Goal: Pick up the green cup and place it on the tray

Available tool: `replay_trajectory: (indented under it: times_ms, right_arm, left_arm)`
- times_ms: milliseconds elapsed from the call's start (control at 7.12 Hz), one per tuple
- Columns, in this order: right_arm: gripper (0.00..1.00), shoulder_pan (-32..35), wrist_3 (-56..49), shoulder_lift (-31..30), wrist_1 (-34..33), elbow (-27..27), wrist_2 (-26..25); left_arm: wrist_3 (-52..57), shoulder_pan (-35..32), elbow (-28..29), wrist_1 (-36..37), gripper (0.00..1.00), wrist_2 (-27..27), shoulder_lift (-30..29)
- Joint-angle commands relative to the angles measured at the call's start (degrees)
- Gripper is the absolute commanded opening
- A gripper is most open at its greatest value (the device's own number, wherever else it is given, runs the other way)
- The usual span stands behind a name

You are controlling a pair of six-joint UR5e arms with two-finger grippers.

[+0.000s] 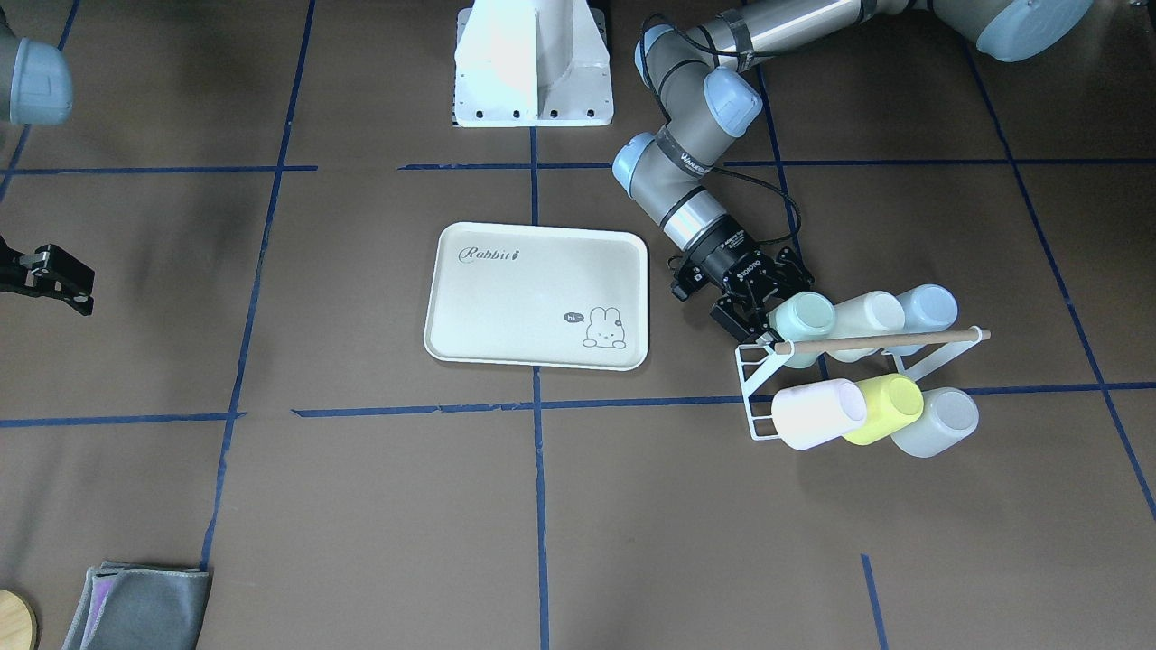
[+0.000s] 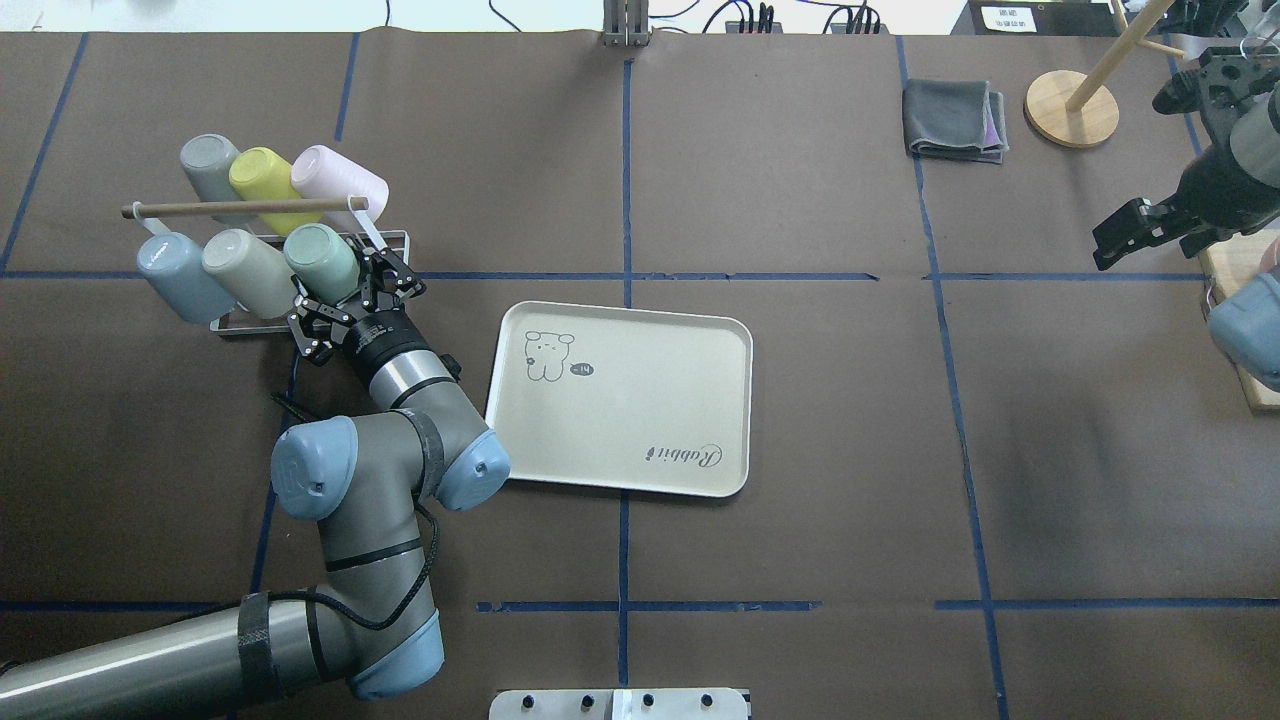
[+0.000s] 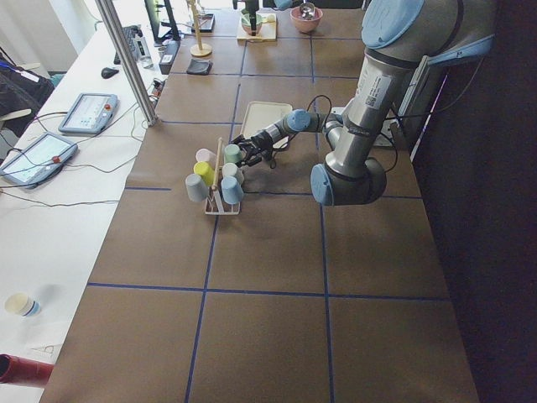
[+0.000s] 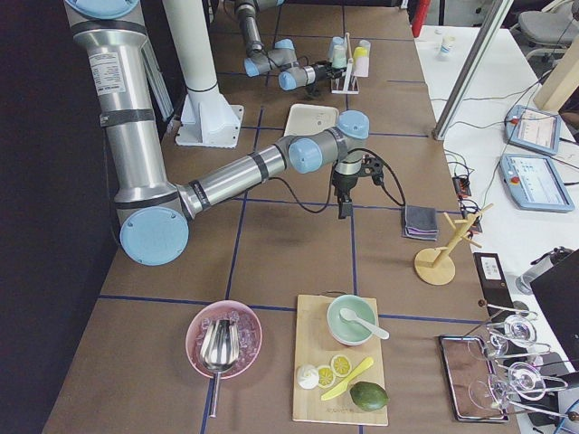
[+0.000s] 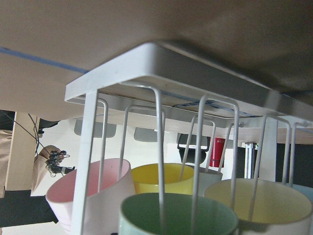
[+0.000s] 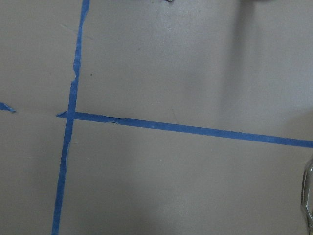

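The green cup [image 2: 320, 262] hangs upside down, tilted, on a white wire rack [image 2: 392, 238], at the end of the row nearest the tray, with its mouth down toward the rack's base. My left gripper is at the cup; its fingers stand on either side of it and I cannot tell whether they touch it. The left wrist view has the green rim [image 5: 178, 211] at the bottom, behind rack wires. The cream tray [image 2: 620, 395] with "Rabbit" lettering lies flat and bare just beside the left arm. My right gripper [image 2: 1128, 236] hovers open and holds nothing at the far side of the table.
Several other cups hang on the rack: cream [image 2: 245, 272], pale blue [image 2: 172, 275], pink [image 2: 335, 180], yellow-green [image 2: 262, 178] and grey [image 2: 208, 165], under a wooden rod [image 2: 240, 208]. A folded grey cloth [image 2: 955, 120] and a wooden stand [image 2: 1072, 108] sit at the far right.
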Motion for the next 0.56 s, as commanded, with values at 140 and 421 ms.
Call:
replay_trajectory:
  times_ms: [140,421]
  right_arm:
    - [1.00,0.0,0.1,0.0,0.0,0.1,0.0]
    - [1.00,0.0,0.0,0.0,0.0,0.1,0.0]
  left_arm:
    - [1.2,-0.6,-2.6,0.3,0.49,0.0,0.4]
    - [1.3,-0.5,-4.0,0.5,0.49,0.0,1.3]
